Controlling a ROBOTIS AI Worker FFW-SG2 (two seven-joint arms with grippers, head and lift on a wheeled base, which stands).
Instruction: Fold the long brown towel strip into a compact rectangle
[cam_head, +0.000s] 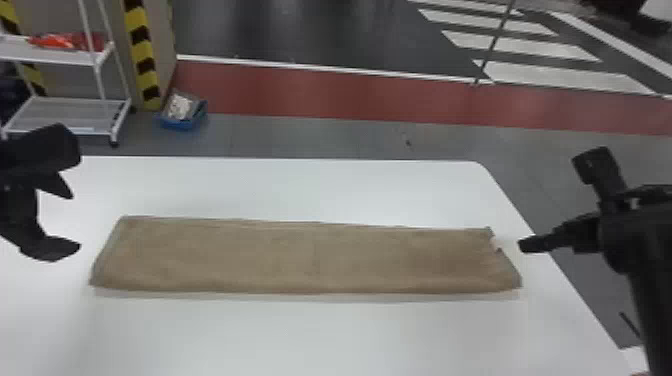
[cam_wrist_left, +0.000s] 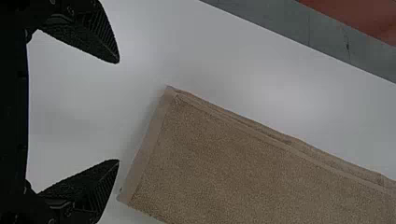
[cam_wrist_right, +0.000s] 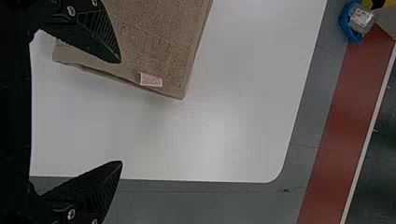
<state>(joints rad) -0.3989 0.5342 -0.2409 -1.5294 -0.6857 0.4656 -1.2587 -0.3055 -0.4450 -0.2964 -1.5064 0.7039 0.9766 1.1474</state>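
Over past the far edge of the white counter, down on the grey floor, sits a small blue bin with a clear packet of something pale in it; exactly what, I can't make out. Left of that stands a white shelf cart, with bright red and orange packets on its upper shelf. The robot's left end effector comes in from the left side and hangs just beyond the towel's left end, its two fingers spread wide with nothing between them. Across from it, the right arm rises from the lower right corner and bends inward, so the right end effector points at the towel's other end, near it; its fingers are wide apart too, and hold nothing. Between the pair lies the brown towel strip, stretched flat from left to right across the counter. It's a nubbly terry cloth in layers, their edges slightly staggered along the far long side. A smooth hem runs down the left end, and a little white tag pokes out at the right end.
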